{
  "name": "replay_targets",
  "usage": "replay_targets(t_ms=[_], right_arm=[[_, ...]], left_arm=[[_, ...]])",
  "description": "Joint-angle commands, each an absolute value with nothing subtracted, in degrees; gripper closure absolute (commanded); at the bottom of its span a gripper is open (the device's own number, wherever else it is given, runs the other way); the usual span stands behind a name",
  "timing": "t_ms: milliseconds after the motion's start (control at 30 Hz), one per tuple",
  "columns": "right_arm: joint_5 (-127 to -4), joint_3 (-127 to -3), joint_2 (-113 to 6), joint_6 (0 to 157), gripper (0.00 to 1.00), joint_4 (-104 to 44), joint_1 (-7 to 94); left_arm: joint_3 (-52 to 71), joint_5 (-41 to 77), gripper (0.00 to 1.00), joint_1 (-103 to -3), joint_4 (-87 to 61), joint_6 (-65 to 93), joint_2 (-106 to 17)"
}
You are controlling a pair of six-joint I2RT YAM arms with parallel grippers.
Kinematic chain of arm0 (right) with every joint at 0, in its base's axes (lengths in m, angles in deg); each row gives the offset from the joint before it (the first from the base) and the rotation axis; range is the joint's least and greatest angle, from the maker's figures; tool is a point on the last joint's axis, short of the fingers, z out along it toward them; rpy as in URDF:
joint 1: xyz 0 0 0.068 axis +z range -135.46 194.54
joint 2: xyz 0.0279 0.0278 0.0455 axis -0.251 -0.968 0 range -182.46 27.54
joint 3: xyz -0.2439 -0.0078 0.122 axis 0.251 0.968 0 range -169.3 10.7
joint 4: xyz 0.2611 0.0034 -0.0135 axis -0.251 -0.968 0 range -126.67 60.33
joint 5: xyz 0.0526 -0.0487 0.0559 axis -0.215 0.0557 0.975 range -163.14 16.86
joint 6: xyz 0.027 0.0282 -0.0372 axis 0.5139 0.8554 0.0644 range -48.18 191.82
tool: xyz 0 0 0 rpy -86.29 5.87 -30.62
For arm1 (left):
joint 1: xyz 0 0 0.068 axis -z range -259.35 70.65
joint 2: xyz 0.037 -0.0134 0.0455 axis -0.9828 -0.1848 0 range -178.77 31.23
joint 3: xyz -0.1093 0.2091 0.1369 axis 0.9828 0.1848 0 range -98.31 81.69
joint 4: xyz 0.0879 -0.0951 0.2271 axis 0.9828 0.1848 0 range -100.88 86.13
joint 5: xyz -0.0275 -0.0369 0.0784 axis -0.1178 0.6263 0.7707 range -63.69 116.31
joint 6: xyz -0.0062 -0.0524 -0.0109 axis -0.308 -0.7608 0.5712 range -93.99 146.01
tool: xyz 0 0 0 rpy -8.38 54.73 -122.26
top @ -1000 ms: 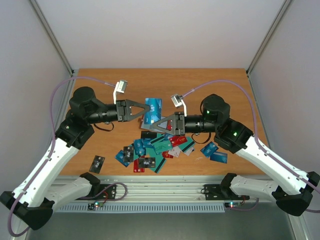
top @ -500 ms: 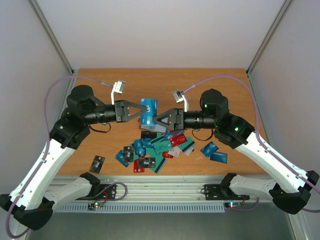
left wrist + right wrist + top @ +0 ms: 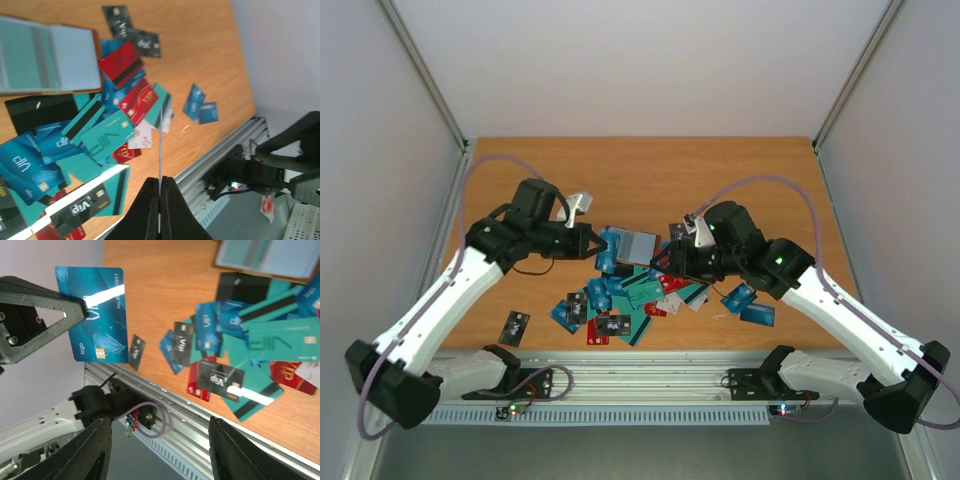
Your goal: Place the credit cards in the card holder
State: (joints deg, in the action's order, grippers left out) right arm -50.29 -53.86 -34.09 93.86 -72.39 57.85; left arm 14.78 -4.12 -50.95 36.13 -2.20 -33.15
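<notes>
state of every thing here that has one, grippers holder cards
left gripper: jaws shut on blue card
blue card: in the air, clamped near one edge
right gripper: jaws open, empty
card holder: open, lying flat
loose cards: piled, overlapping, outside the holder
black card: flat, alone, apart from pile

Both arms are bent inward, wrists turned toward each other. The left gripper is clamped on a blue card; the right gripper is spread wide.

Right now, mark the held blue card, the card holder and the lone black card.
held blue card [image 3: 102, 325]: right wrist view, middle of its face
card holder [image 3: 72, 55]: left wrist view, pale inner pocket
lone black card [image 3: 515, 326]: top external view, its middle
</notes>
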Motion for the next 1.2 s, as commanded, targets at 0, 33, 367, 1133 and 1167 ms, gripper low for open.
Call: replay_targets(t_ms=[0, 33, 367, 1133, 1167], right_arm=[[-46.66, -49.11, -35.49, 95.79, 0.46, -68.44, 53.67], [-45.07, -48.29, -36.31, 96.06, 0.47, -66.69, 52.45], [-31.90, -49.30, -52.79, 94.30, 0.48, -58.39, 39.78], [-32.08, -64.24, -75.98, 90.77, 0.55, -64.19, 37.74], [-32.26, -64.39, -76.26, 90.68, 0.55, -64.39, 37.75]], left_arm=[[16.15, -7.32, 1.00, -53.12, 31.34, 2.75, -39.80], [15.99, -8.94, 1.00, -53.99, 30.11, 3.07, -41.82], [10.64, -18.38, 1.00, -60.10, 20.99, 6.82, -61.23], [4.47, -20.81, 1.00, -62.65, 21.92, 13.75, -77.01], [4.40, -21.50, 1.00, -62.63, 21.65, 13.76, -77.29]])
